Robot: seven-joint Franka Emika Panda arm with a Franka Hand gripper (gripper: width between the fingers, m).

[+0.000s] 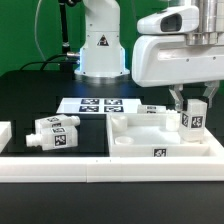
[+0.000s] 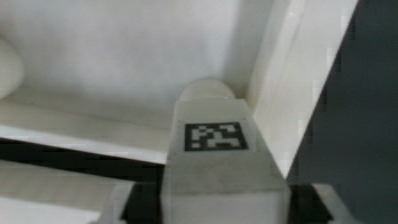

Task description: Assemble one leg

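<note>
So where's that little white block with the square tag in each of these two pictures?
Exterior view: the leg is at the exterior view's right, upright in the end effector, over the white tray-like part.
Wrist view: the leg fills the middle of the picture, its tag facing the camera.
Shared landmark: the tray-like part, whose white wall rises right beside the leg.

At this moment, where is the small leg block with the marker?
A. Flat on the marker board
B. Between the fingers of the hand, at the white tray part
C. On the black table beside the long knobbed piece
B: the leg stands upright between the fingers of the hand, at the white tray part, far from the long knobbed piece.
</note>
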